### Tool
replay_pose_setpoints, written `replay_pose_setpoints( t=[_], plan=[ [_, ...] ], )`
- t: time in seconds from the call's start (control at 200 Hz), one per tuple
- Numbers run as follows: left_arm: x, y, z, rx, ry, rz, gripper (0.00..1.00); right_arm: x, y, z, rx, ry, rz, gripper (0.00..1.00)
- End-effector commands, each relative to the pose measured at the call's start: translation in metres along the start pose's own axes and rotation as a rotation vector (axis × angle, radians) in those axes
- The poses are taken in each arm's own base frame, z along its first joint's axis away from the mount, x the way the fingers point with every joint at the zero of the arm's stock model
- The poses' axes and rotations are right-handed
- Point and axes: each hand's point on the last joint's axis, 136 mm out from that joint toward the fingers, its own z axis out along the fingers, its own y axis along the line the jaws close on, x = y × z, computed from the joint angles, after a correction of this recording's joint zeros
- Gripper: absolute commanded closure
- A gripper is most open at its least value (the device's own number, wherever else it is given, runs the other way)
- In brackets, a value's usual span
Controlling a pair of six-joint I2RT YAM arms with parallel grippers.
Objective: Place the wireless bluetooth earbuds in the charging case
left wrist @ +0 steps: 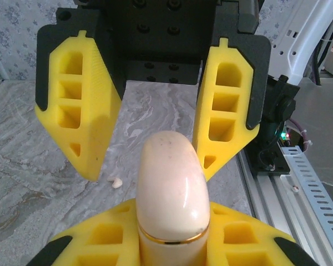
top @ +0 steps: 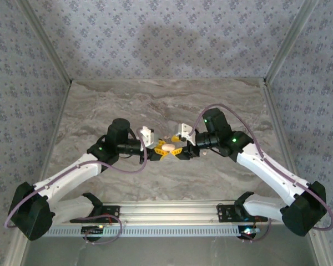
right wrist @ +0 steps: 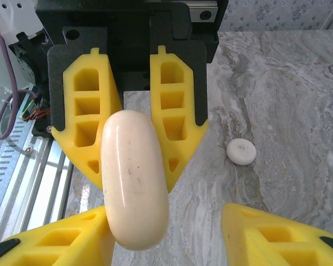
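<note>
The cream charging case (left wrist: 171, 188) is held level, closed, with a thin gold band near its base. My left gripper (left wrist: 172, 217) is shut on its left end. From above, the case (top: 169, 146) hangs between both grippers at the table's middle, the left gripper (top: 160, 149) facing the right gripper (top: 179, 148). In the right wrist view the case (right wrist: 134, 177) is between my right gripper's (right wrist: 166, 213) open jaws, close against one finger (right wrist: 72, 238) and well apart from the other. A tiny white earbud (left wrist: 116, 182) lies on the marble below. A small white round bit (right wrist: 241, 151) lies on the table too.
The aluminium rail (top: 166, 213) runs along the near table edge, well away from both grippers on their near side. Patterned walls (top: 166, 39) close the table at the back and sides. Bare marble (top: 166, 105) stretches beyond the grippers.
</note>
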Motion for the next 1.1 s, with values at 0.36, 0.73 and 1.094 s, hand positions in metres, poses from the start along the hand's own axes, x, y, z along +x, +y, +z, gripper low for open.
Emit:
replay_pose_setpoints(
  t=[0.36,0.73,1.094],
  plan=[
    [0.006,-0.007,0.001,0.039,0.012,-0.005,0.81,-0.037,-0.006,-0.017,0.007,-0.113,-0.042,0.46],
    [0.006,-0.009,0.000,0.044,0.018,-0.004,0.82,-0.036,-0.013,-0.019,0.044,-0.110,-0.030,0.46],
    [0.006,-0.009,0.001,0.047,0.020,0.000,0.82,-0.036,-0.020,-0.025,0.083,-0.113,-0.028,0.47]
  ],
)
